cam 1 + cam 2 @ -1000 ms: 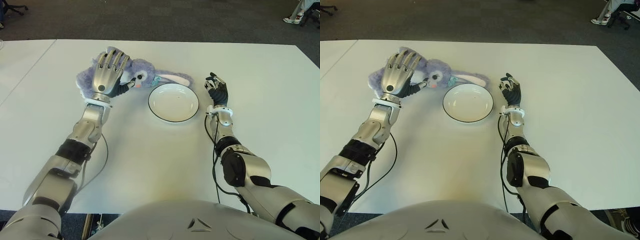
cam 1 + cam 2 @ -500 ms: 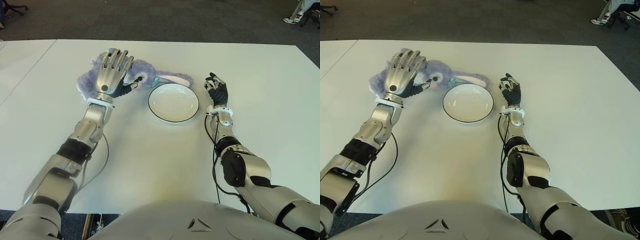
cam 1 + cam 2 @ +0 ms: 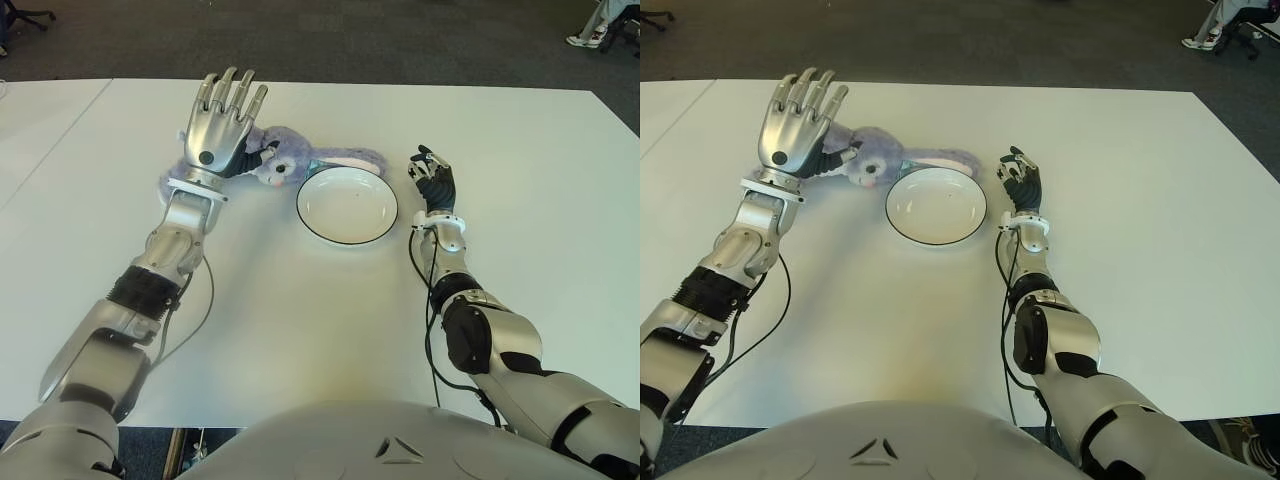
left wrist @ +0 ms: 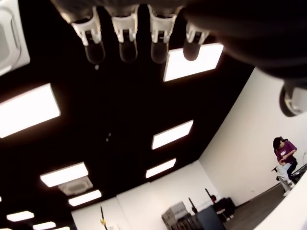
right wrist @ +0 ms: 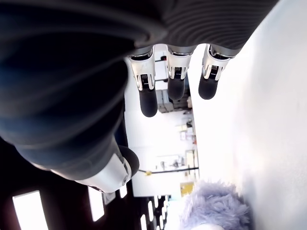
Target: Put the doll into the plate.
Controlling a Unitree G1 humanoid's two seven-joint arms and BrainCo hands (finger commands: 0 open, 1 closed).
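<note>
Fluffy lilac plush rabbit doll (image 3: pixel 285 162) lies on the white worktop (image 3: pixel 330 320), not yet in the plate; its long axis runs roughly left–right, body end toward the robot's left, one long ear reaching right along the far rim of the round white black-rimmed plate (image 3: pixel 347 205). Head end sits just beside the plate's far-left rim; cannot tell if they touch. Left hand (image 3: pixel 222 125) is raised over the doll's body end, fingers spread and extended, pointing upward per its wrist view, holding nothing. Whether it touches the plush: cannot tell. Right hand (image 3: pixel 434 183) shows just right of the plate, fingers loosely relaxed, empty. Judgement: left hand is nearer; doll must travel right and toward the robot.
</note>
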